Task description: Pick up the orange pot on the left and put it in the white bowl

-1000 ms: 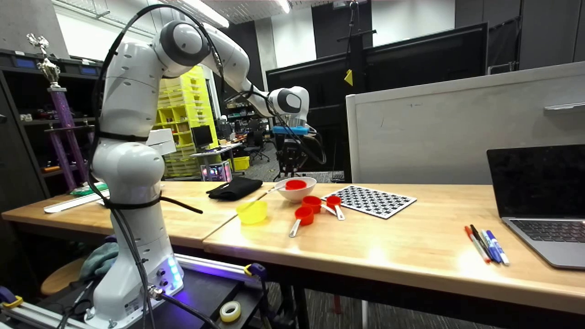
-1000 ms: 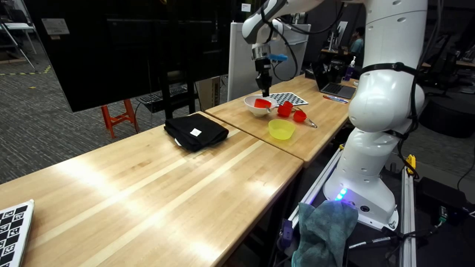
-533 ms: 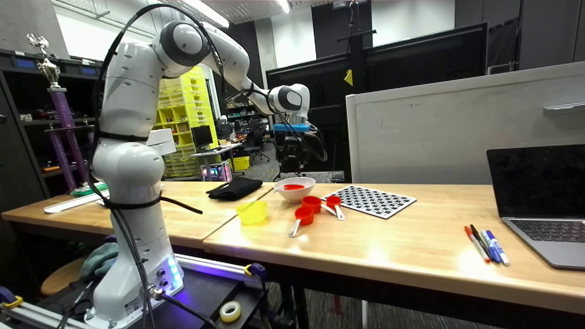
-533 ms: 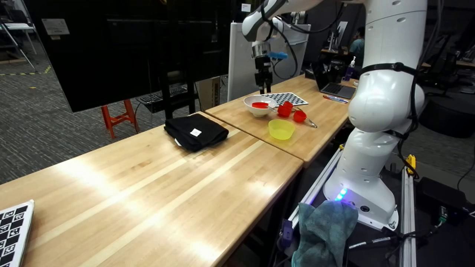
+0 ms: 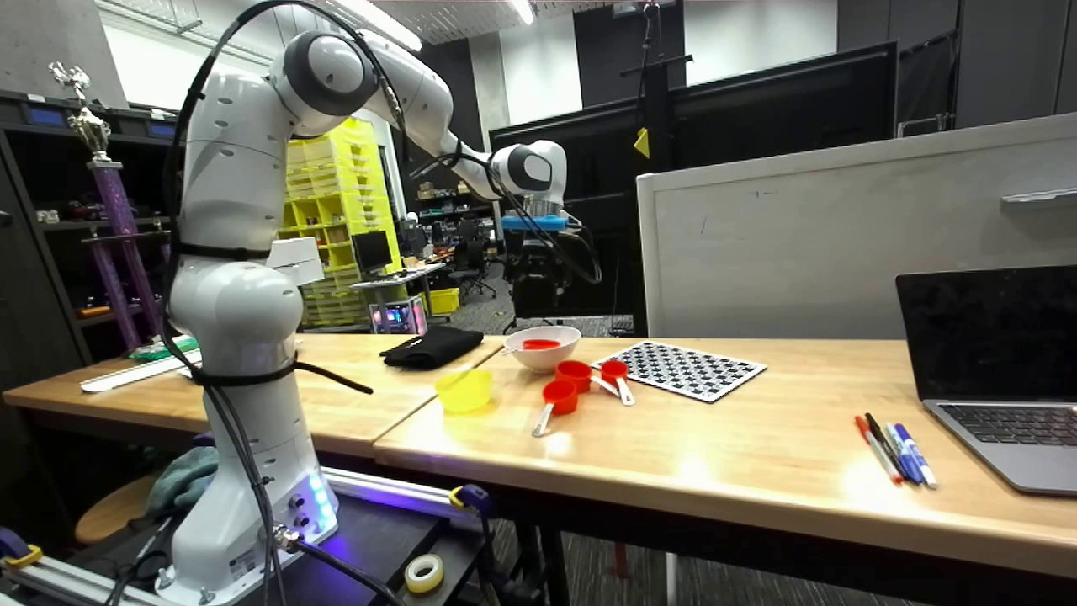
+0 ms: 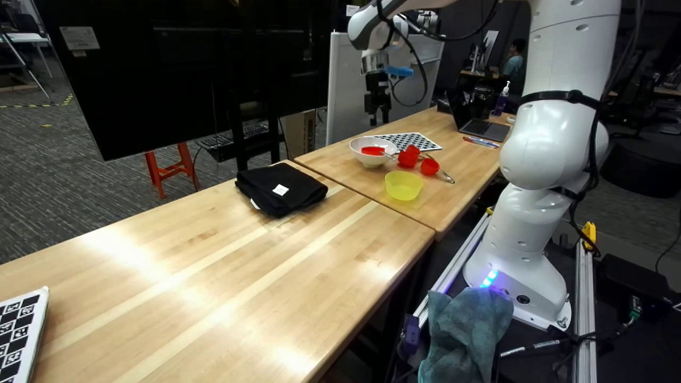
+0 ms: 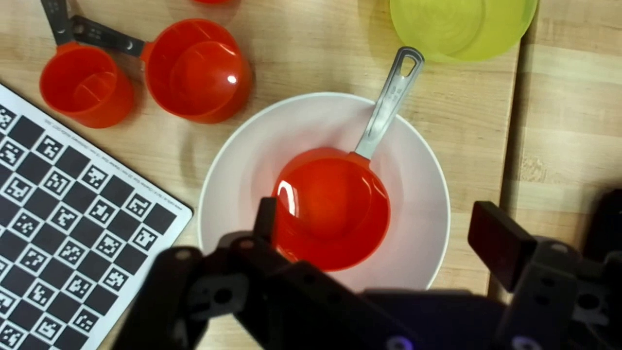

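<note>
The tool [image 7: 383, 228] is released, its fingers [image 7: 500, 243] spread wide and pointing down over the white bowl [image 7: 420, 194]; in an exterior view it hangs above and apart from it. The orange pot [image 7: 335, 209] sits inside that bowl, its metal handle leaning out over the rim toward a translucent yellow tub [image 7: 457, 24]. In the wrist view one fingertip hides a little of the pot's edge, though the two are apart.

Next to the bowl, on the worktop [image 5: 799, 421], stand a larger red cup [image 7: 197, 73] and a smaller red cup [image 7: 87, 87]; their handles lie close together, and I cannot tell whether these touch. A third red cup [image 5: 561, 396] stands near the larger one, handle pointing toward the near edge in an exterior view; only a bit of it enters the wrist view. The checkered board [image 7: 73, 243] lies flat, one corner close to the bowl. Farther out are a folded black cloth [image 6: 282, 189] and, well apart on the other side, several pens [image 5: 896, 454] near an open laptop [image 5: 993, 337].
</note>
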You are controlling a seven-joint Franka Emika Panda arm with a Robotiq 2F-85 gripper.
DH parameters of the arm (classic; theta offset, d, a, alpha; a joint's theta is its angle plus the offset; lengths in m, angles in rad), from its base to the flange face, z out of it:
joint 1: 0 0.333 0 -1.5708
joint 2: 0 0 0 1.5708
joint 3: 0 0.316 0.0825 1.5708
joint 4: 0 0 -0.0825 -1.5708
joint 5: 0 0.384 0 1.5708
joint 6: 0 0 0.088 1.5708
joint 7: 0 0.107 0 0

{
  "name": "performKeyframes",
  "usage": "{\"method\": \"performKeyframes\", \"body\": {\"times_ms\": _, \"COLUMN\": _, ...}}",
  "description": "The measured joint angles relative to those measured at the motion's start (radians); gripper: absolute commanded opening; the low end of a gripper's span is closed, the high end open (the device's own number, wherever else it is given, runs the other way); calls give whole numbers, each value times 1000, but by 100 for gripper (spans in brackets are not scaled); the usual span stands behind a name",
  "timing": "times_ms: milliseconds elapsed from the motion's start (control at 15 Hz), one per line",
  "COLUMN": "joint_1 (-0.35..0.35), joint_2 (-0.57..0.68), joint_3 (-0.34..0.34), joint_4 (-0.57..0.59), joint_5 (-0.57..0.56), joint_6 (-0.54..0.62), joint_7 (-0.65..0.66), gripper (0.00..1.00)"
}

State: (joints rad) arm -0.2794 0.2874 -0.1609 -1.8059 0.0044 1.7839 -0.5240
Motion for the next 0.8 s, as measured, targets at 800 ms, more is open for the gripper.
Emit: {"method": "performKeyframes", "body": {"times_ms": 800, "joint_1": 29, "joint_2": -152, "joint_3": 1, "joint_4": -114, "joint_5": 0, "joint_6": 2, "joint_7": 43, "gripper": 100}}
